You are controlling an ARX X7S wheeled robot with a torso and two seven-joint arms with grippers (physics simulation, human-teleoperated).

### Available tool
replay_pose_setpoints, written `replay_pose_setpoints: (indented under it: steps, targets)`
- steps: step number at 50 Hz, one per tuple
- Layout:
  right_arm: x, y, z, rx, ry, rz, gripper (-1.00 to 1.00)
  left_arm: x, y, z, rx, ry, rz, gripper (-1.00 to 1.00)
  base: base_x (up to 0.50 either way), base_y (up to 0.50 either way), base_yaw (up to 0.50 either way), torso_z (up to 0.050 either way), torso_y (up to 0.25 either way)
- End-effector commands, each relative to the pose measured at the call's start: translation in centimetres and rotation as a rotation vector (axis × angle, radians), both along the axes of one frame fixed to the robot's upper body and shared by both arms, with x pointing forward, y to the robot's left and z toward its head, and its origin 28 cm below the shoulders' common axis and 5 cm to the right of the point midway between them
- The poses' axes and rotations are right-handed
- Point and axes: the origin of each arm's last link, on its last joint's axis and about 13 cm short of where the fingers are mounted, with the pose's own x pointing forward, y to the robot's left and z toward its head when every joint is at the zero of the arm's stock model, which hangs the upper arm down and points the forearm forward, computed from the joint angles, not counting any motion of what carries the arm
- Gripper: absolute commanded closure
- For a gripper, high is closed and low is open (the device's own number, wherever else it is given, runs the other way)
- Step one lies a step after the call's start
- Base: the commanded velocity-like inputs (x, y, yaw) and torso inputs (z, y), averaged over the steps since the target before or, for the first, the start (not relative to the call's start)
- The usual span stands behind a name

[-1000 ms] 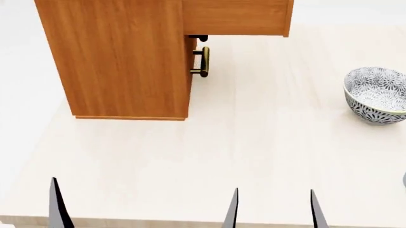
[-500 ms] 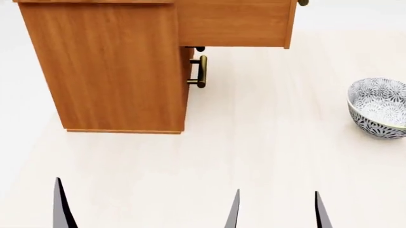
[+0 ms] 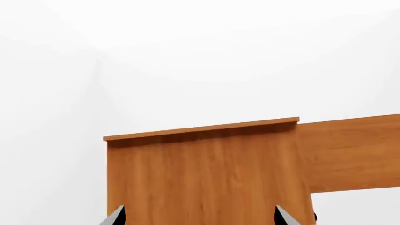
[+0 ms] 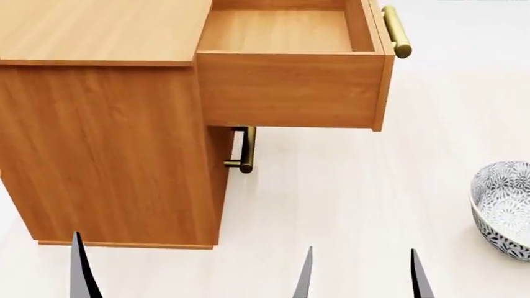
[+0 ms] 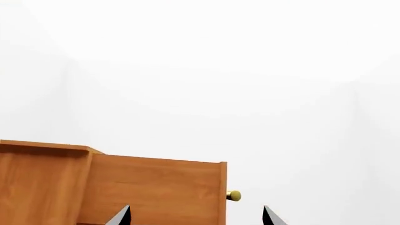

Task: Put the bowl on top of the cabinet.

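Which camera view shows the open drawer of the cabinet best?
The head view: it looks down into the open drawer, showing its empty inside, front panel and brass handle. The right wrist view shows only the drawer's side and the handle's end. The left wrist view shows part of its side.

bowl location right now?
Head view: the bowl sits on the pale surface at the far right edge, partly cut off, right of the cabinet and below its open top drawer. Neither wrist view shows it.
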Motion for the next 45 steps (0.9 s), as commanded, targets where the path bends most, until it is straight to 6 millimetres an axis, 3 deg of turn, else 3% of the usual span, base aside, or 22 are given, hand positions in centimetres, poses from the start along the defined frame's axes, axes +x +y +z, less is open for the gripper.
replay_pose_setpoints:
  steps: [1,12,17,24,30,37,45]
  targets:
    - [0.1,0.0,-0.1,-0.022,0.014,-0.002,-1.00,0.0,0.2,-0.1,-0.008,-0.006,0.002,-1.00,0.29,0.00,0.00,0.000,0.000]
    - [0.3,0.1,-0.3,-0.034,0.043,0.004,-1.00,0.0,0.2,-0.2,-0.006,-0.003,0.002,-1.00,0.06,0.00,0.00,0.000,0.000]
    - [1.5,-0.4,-0.6,-0.196,0.180,-0.023,-1.00,0.0,0.2,-0.2,-0.004,-0.002,0.002,-1.00,0.00,0.00,0.00,0.000,0.000]
    - [4.0,-3.5,0.6,-0.408,0.340,-0.129,-1.00,0.0,0.2,-0.2,-0.005,0.000,0.003,-1.00,0.00,0.00,0.00,0.000,0.000]
    - [5.4,-6.6,0.1,-0.500,0.491,-0.275,-1.00,0.0,0.2,-0.2,-0.003,0.005,0.005,-1.00,0.00,0.00,0.00,0.000,0.000]
    - [7.7,-9.7,2.9,-0.694,0.469,-0.433,-1.00,0.0,0.2,-0.2,-0.003,0.010,0.006,-1.00,0.00,0.00,0.00,0.000,0.000]
    - [9.2,-12.4,6.4,-0.749,0.470,-0.490,-1.00,0.0,0.2,-0.3,-0.010,0.024,0.005,-1.00,0.00,0.00,0.00,0.000,0.000]
